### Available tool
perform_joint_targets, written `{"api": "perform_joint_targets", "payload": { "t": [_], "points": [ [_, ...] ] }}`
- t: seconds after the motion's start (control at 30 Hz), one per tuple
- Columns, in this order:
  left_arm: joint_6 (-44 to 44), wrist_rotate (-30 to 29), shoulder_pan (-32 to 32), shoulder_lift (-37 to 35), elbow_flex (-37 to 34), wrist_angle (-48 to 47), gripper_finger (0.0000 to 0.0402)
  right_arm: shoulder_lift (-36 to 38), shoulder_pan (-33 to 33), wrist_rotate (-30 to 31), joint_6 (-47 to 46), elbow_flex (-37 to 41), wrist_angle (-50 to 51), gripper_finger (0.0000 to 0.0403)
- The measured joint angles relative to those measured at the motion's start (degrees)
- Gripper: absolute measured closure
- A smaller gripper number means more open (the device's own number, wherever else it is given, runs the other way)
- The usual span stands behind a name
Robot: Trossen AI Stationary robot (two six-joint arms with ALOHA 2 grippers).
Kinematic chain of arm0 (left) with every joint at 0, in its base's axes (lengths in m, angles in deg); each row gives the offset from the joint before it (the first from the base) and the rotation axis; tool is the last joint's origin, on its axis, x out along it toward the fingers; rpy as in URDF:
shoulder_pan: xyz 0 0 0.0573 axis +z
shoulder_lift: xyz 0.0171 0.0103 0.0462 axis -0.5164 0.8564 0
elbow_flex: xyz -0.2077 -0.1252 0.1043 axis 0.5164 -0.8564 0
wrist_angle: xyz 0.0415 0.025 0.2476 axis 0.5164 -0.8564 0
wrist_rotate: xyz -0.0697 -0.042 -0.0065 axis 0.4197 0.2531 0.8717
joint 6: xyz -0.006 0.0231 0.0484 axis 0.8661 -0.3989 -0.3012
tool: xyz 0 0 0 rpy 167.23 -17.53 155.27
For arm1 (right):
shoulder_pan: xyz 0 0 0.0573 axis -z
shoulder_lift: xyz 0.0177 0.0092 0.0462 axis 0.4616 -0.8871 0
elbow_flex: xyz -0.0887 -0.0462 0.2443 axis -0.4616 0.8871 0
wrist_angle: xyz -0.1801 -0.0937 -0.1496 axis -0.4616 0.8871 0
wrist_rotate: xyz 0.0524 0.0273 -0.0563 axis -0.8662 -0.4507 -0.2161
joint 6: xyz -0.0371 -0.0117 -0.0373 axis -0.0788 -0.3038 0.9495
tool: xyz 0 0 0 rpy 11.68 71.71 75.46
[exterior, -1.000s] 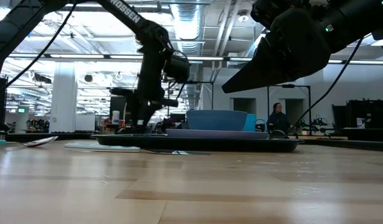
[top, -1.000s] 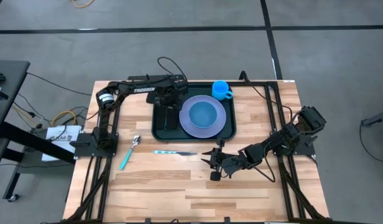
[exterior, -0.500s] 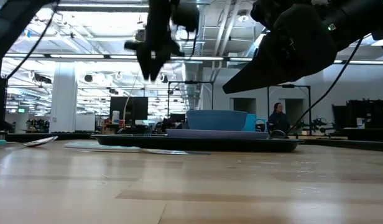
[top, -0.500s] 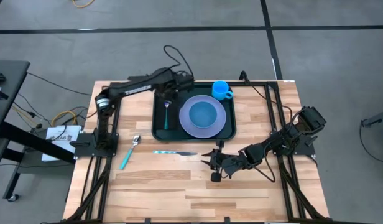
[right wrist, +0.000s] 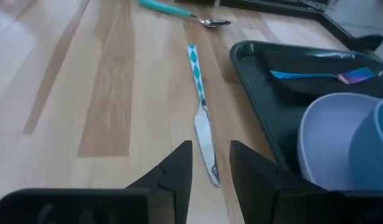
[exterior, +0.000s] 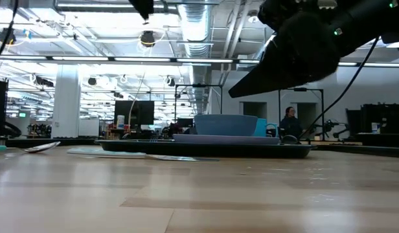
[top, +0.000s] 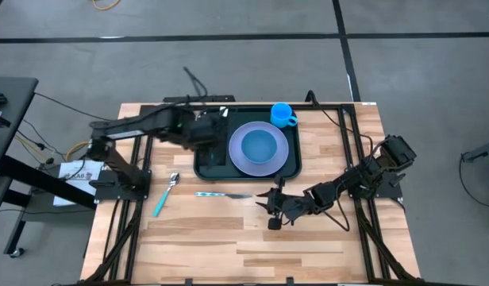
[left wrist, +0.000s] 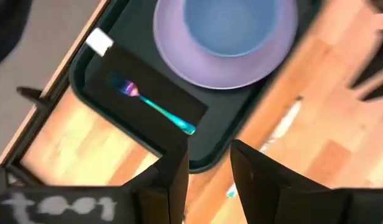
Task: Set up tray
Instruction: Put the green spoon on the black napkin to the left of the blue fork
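High view shows the tray (top: 203, 168), dark green with a raised rim, near the far middle of the wooden surface (top: 229, 238), carrying a lilac plate (top: 280, 159) with a blue bowl (top: 259, 145) and a fork (left wrist: 160, 109) on a dark napkin (left wrist: 142, 93). A blue cup (top: 283, 114) stands at the tray's far edge; whether it is on the rim or just outside is unclear. A knife (right wrist: 204, 127) lies on the wood just in front of the tray and a teal-handled spoon (top: 165, 193) off to its left. The left hand (left wrist: 207, 171) hovers over the tray's left end, fingers slightly apart and empty; the right hand (right wrist: 210, 165) waits near the knife, fingers likewise a little apart, holding nothing. Judging by its look, the tray is stiff, light plastic, fairly slick, and now loaded, so it is best gripped at the rim and slid rather than tipped.
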Motion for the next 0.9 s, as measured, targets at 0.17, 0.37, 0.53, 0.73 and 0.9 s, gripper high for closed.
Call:
{"api": "perform_joint_targets", "payload": {
  "t": [0.17,0.37,0.53,0.73,0.9],
  "points": [
    [8.5,2.41,-7.1,-4.19,-2.23,0.12,0.0292,0.0,-0.05,-0.47,-3.55,-0.01,-3.71,0.0303],
    [23.4,3.73,-12.24,-12.95,-17.79,0.14,0.0292,0.0,-0.11,-6.31,-0.78,-0.31,-6.5,0.0303],
    [34.78,3.37,-17.15,-22.97,-39.97,6.65,0.0292,0.0,-0.11,-7.05,-0.67,-0.98,-6.37,0.0303],
    [42.29,3.98,-23.33,-34.24,-65.14,29.41,0.0292,0.0,-0.22,-7.07,-0.58,-0.98,-6.25,0.0303],
    [47.26,10.92,-25.46,-36.48,-78.94,39.68,0.0292,0.0,-0.22,-7.07,-0.58,-0.98,-6.23,0.0303]
  ]
}}
